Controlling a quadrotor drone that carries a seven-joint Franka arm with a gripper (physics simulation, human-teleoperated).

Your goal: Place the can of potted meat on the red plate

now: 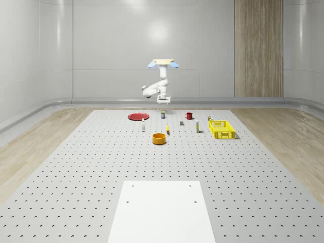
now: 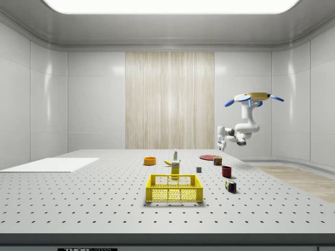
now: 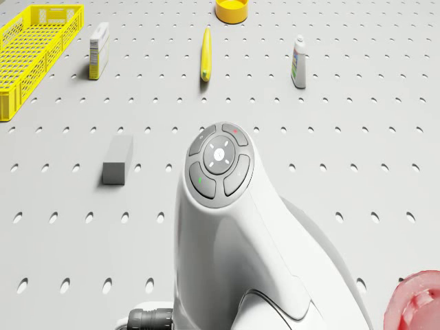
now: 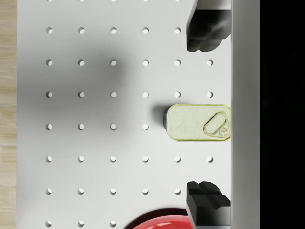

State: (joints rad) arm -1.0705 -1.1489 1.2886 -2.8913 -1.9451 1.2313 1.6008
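Perforated grey metal table [image 1: 76, 167] as landmark. Flat round glossy red plate [image 1: 137, 117] at its far side. Just right of the plate: small rectangular potted-meat can [image 4: 198, 123], pale pull-tab lid, standing on the table. Drone [image 1: 163, 63] hovers above it; gripper [image 4: 206, 119] spread wide over the can, apart from it. Further right: yellow mesh plastic basket [image 1: 221, 129], small Rubik's cube at its far corner.

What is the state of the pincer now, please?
Pincer: open, holding nothing, above the can of potted meat; the drone hovers over the table.
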